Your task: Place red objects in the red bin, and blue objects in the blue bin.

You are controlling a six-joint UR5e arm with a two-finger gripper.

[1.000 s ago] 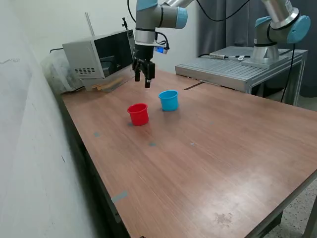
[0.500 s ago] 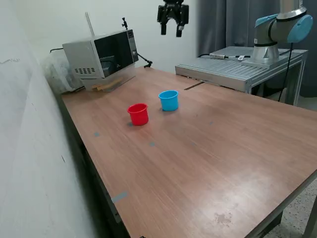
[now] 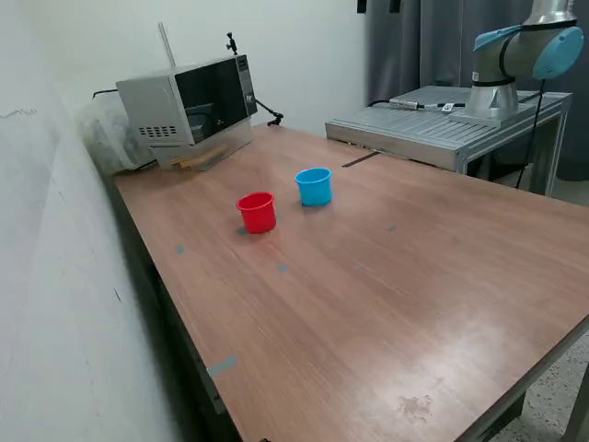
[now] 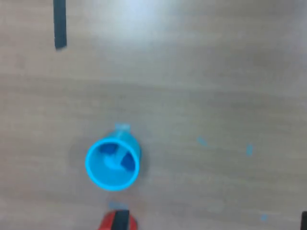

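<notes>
You'll find dark blue cubes (image 4: 127, 162) already inside the blue cup (image 4: 112, 164); they look light, rigid, best pinched across flat sides. The pincer is open.

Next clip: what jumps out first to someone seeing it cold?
Two small cups stand close together on the brown table: the red cup and, to the exterior view's right, the light blue cup. The wrist view looks down into the blue cup, where dark blue pieces lie.
</notes>
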